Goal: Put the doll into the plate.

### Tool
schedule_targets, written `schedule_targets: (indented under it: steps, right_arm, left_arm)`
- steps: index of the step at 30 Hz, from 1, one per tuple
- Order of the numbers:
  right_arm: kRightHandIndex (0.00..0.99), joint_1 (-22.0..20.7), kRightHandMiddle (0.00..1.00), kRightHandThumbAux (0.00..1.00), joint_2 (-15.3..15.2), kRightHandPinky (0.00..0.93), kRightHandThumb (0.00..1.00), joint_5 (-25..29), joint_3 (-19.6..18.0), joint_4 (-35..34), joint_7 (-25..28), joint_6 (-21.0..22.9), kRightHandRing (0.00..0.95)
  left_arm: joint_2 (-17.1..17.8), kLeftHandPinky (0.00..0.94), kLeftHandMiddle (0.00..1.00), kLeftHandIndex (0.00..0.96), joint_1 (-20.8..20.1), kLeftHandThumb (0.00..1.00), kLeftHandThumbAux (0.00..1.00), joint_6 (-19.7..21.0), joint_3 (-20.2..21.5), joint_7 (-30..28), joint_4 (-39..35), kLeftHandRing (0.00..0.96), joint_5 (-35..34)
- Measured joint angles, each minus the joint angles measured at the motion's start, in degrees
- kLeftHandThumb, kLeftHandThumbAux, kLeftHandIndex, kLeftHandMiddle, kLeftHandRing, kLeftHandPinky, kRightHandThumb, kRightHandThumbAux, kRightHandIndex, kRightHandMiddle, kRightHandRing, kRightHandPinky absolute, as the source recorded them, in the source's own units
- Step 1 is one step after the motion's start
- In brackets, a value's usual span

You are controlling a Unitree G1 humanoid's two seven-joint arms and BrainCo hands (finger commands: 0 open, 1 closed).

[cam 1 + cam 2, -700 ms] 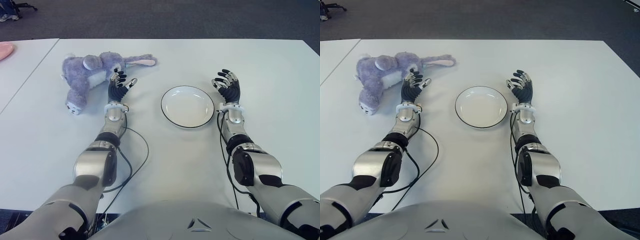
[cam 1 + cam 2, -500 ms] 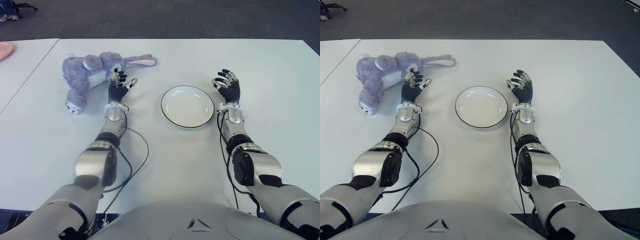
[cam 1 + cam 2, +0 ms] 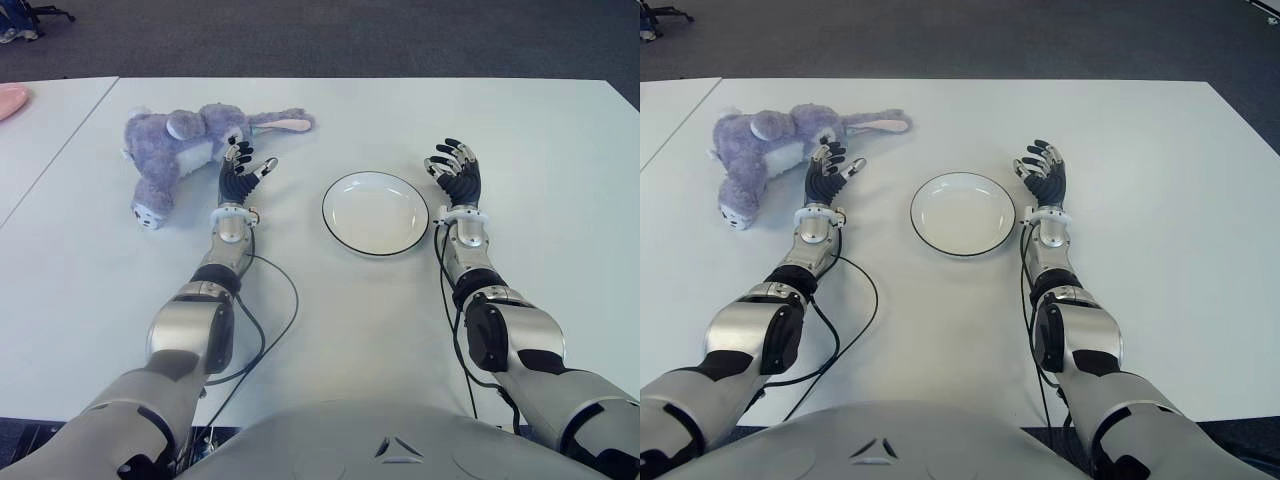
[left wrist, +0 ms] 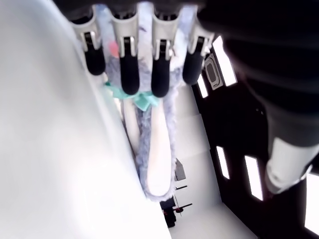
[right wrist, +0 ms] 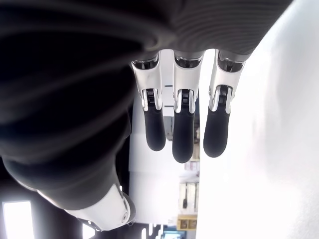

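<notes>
The doll, a purple plush rabbit (image 3: 180, 145) with long pink-lined ears, lies on its side at the far left of the white table. My left hand (image 3: 240, 165) is just to its right, close to the head and ears, fingers spread and holding nothing; its wrist view shows the doll's ear (image 4: 152, 149) and a teal bow beyond the fingertips. The white plate (image 3: 375, 212) with a dark rim sits at the table's middle, with nothing in it. My right hand (image 3: 455, 165) is to the right of the plate, fingers relaxed and holding nothing.
The white table (image 3: 330, 320) runs wide on all sides. A second table (image 3: 40, 140) adjoins on the left, with a pink object (image 3: 10, 100) at its far edge. Dark carpet lies beyond the far edge. Cables trail from both forearms.
My left hand has only spread its fingers slightly wider. The doll, the plate and the right hand have not moved.
</notes>
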Motion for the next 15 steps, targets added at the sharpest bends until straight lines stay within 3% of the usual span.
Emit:
schedule_targets:
  steps: [6, 10, 15]
  right_arm:
    - [0.198, -0.01, 0.268, 0.874, 0.0, 0.353, 0.368, -0.08, 0.02, -0.01, -0.01, 0.0, 0.309]
    - [0.198, 0.0, 0.265, 0.877, -0.03, 0.357, 0.367, -0.08, -0.02, -0.01, -0.02, 0.0, 0.304]
    - [0.199, -0.01, 0.265, 0.877, -0.03, 0.372, 0.373, -0.12, 0.0, -0.01, -0.04, 0.0, 0.307]
  left_arm:
    - [-0.01, 0.152, 0.218, 0.18, 0.42, 0.0, 0.611, -2.22, -0.92, 2.18, -0.29, 0.195, 0.62]
    - [-0.02, 0.138, 0.258, 0.186, 1.37, 0.0, 0.752, -4.91, -2.27, 5.26, -2.53, 0.224, 1.41]
    - [0.47, 0.112, 0.28, 0.173, 4.0, 0.0, 0.808, -9.69, -4.83, 14.14, -8.86, 0.245, 5.91]
